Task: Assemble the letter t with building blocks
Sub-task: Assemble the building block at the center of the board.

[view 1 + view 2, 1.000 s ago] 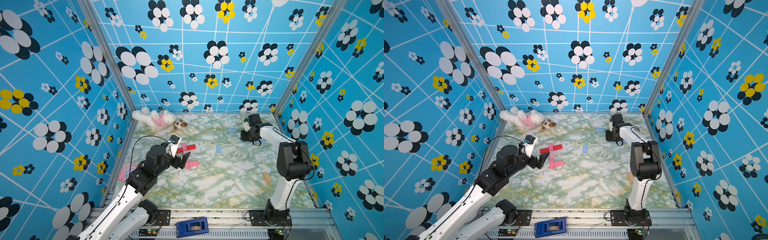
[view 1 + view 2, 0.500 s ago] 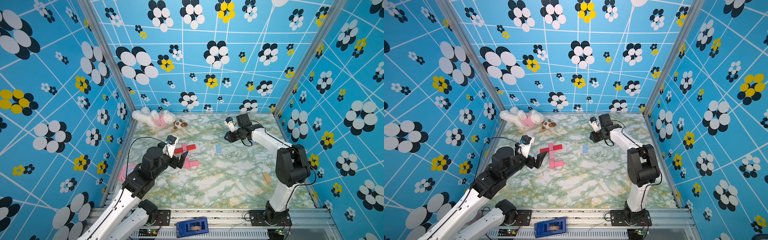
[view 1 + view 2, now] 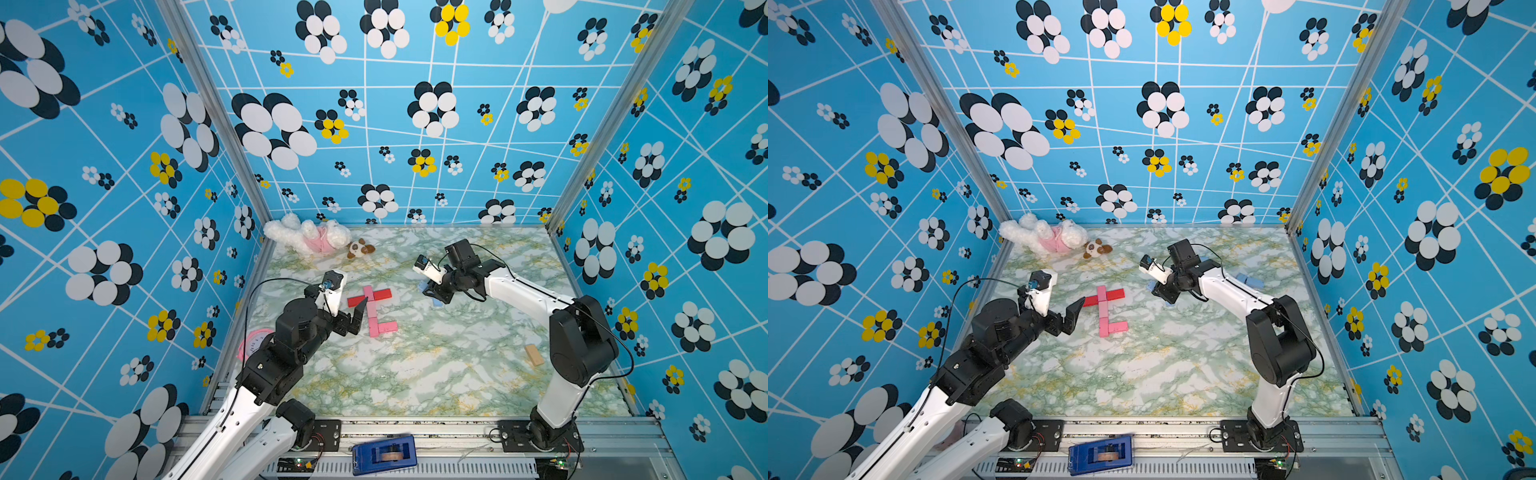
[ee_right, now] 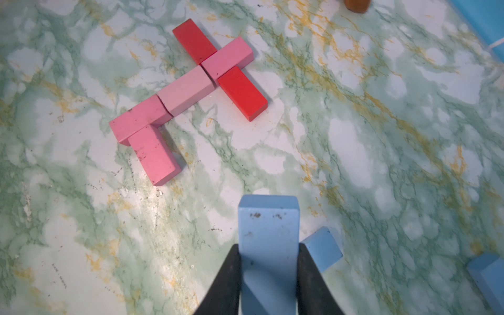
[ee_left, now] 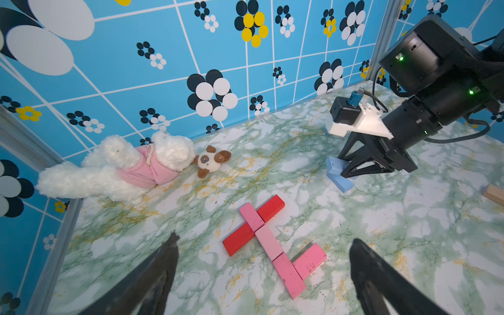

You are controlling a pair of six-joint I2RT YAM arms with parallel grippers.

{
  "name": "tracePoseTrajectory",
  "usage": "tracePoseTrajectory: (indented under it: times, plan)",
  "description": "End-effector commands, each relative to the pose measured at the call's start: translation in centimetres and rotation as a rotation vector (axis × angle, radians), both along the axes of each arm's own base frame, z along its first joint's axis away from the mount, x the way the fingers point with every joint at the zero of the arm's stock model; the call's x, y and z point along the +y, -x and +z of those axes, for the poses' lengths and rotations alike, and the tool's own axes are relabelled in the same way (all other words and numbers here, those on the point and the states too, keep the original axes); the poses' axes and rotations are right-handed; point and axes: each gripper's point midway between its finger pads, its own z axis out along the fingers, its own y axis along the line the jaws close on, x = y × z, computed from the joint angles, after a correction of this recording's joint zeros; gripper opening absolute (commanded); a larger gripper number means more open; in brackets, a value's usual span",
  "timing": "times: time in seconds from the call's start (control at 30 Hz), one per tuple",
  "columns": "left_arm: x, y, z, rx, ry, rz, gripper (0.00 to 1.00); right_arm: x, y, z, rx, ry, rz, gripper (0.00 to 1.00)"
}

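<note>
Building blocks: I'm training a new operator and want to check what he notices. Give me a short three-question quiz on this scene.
1. True or false: the right gripper is shut on a light blue block.
2. How many pink blocks are laid out? A) two B) three C) four
3. Fill in: the left gripper is ____, holding nothing.

Key: 1 true; 2 C; 3 open.
</note>
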Motion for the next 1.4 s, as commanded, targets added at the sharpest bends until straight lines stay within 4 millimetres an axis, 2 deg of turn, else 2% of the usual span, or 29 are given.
tracePoseTrajectory:
  times: [0.0, 0.17, 0.33, 0.73, 1.37]
  plan:
    - [1.1, 0.0, 0.7, -0.037, -0.004, 0.054, 0.99, 0.4, 0.0, -1.1, -0.033, 0.078, 0.076, 0.24]
    - [1.8, -0.2, 0.8, -0.048, -0.013, 0.095, 0.99, 0.9, 0.5, -3.0, -0.085, 0.223, 0.19, 0.24]
    - [1.8, -0.3, 0.7, -0.046, -0.018, 0.096, 0.99, 0.9, -0.3, -4.4, -0.103, 0.313, 0.223, 0.23]
    - [1.6, -0.4, 0.5, -0.04, -0.027, 0.09, 0.99, 0.4, -0.4, -5.9, -0.103, 0.414, 0.303, 0.21]
    - [1.4, -0.4, 0.4, -0.039, -0.032, 0.077, 0.99, 0.1, -0.8, -7.4, -0.089, 0.461, 0.318, 0.22]
